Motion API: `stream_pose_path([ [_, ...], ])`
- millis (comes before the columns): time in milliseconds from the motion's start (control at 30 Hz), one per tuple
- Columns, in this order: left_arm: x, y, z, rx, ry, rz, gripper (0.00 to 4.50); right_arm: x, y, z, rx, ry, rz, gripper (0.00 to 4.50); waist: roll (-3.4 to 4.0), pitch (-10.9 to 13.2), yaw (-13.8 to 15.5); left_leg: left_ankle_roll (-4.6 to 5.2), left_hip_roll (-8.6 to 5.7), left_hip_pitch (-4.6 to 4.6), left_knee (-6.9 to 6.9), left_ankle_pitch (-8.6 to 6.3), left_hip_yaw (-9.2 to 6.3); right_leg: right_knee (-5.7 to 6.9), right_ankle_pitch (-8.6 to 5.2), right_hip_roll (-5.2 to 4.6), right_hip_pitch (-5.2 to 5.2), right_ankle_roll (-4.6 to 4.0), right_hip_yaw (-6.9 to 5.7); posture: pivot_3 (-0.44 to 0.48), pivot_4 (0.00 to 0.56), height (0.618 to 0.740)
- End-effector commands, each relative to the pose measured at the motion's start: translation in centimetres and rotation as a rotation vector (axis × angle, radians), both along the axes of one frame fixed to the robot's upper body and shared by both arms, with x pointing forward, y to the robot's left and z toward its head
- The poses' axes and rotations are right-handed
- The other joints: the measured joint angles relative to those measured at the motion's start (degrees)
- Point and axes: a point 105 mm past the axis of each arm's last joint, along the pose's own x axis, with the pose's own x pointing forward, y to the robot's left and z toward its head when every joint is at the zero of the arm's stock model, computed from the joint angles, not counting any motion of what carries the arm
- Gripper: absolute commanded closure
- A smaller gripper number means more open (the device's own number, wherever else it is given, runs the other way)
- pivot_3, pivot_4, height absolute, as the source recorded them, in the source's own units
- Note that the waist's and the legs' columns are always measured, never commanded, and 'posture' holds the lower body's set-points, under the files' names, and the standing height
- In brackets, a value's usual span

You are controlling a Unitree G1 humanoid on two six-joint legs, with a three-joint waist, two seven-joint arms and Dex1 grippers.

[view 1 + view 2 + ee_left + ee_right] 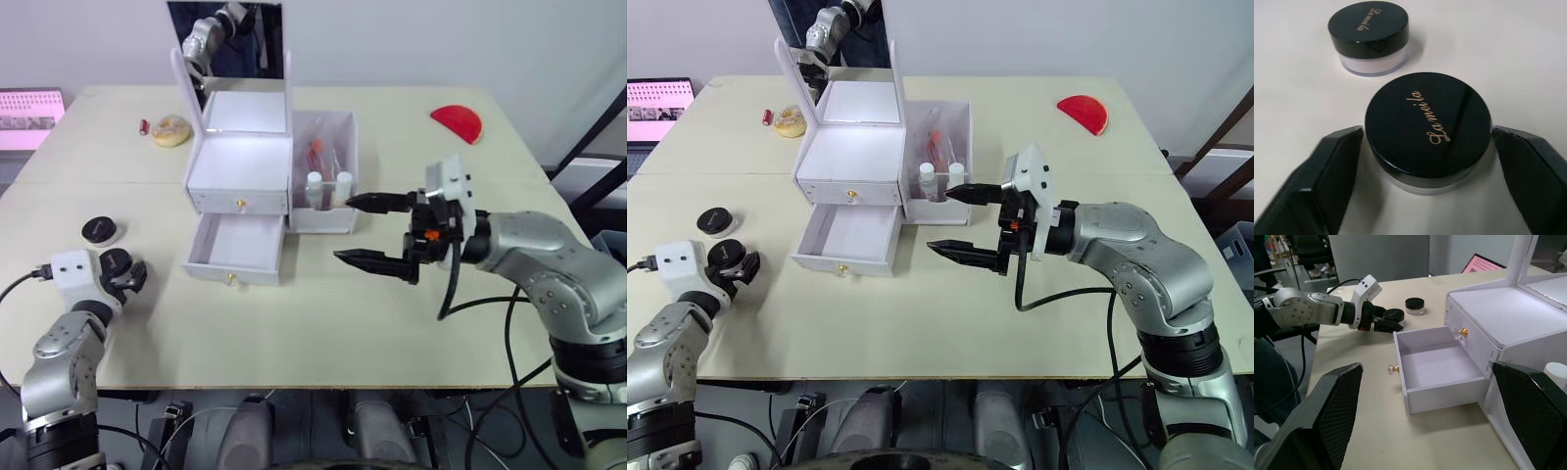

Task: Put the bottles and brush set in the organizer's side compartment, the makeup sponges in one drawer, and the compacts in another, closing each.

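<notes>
- Two compacts sit at the table's left edge: one (1427, 129) between the left gripper's (125, 274) spread fingers, not visibly pinched; the other (99, 230) just beyond it.
- Right gripper (377, 232) hovers wide open and empty, beside the organizer (240, 176).
- Lower drawer (235, 250) stands pulled out, empty, to that gripper's left; the upper one (240, 194) is shut.
- Bottles (327, 186) and brush set (318, 152) stand in the side compartment (348, 127), just past its upper fingertip.
</notes>
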Motion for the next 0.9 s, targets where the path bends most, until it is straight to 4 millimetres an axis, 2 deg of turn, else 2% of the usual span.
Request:
stream_pose_path([
  [33,0.2,0.2,1.3,0.025,-0.049,-0.012,1.85,-0.5,0.2,0.6,0.006,-0.034,0.015,0.00,0.00,0.0,0.0,0.00,0.00,0.00,0.00,0.00,0.00,0.00,0.00,0.00,0.00,0.00,0.00,0.000,0.150,0.739],
  [300,0.3,0.3,2.3,0.025,-0.095,-0.027,1.87,-0.4,0.2,0.5,0.001,-0.032,0.008,0.00,0.00,0.0,0.0,0.00,0.00,-0.01,-0.01,0.00,0.00,-0.02,0.00,0.00,0.00,0.00,0.00,0.000,0.150,0.739],
  [467,0.1,0.4,6.6,0.062,-0.247,-0.128,1.87,-0.3,0.1,0.3,-0.006,-0.027,-0.004,0.00,0.00,0.0,0.0,0.00,0.00,-0.01,-0.01,0.00,-0.01,0.00,0.00,0.00,-0.01,0.00,-0.01,0.000,0.150,0.739],
  [567,0.0,-0.6,9.3,0.053,-0.320,-0.275,1.87,-0.3,0.0,0.2,-0.008,-0.027,-0.011,0.00,0.01,0.0,0.0,0.00,0.00,-0.02,-0.01,0.00,-0.01,-0.01,-0.01,0.00,-0.01,-0.01,-0.01,0.000,0.150,0.739],
  [633,-0.1,-1.8,10.3,0.037,-0.325,-0.409,1.87,-0.2,0.1,0.3,-0.004,-0.030,-0.014,0.00,0.02,0.0,-0.1,0.00,0.00,-0.02,-0.02,0.00,0.00,-0.03,-0.01,-0.01,-0.01,-0.01,-0.01,0.000,0.150,0.739],
  [733,-0.6,-4.0,10.5,0.032,-0.262,-0.649,1.87,-0.3,0.1,0.5,0.004,-0.039,-0.011,0.00,0.02,0.0,-0.1,0.00,0.00,-0.02,-0.03,0.00,0.00,-0.03,-0.02,-0.01,-0.01,-0.01,-0.01,0.000,0.150,0.739],
  [900,-0.6,-7.1,10.6,0.028,-0.159,-0.941,1.87,-0.3,0.0,1.1,0.007,-0.054,-0.005,0.00,0.07,0.1,0.0,0.00,0.00,-0.05,-0.05,0.00,0.00,-0.04,-0.02,-0.01,-0.06,-0.02,-0.01,0.000,0.150,0.739],
])
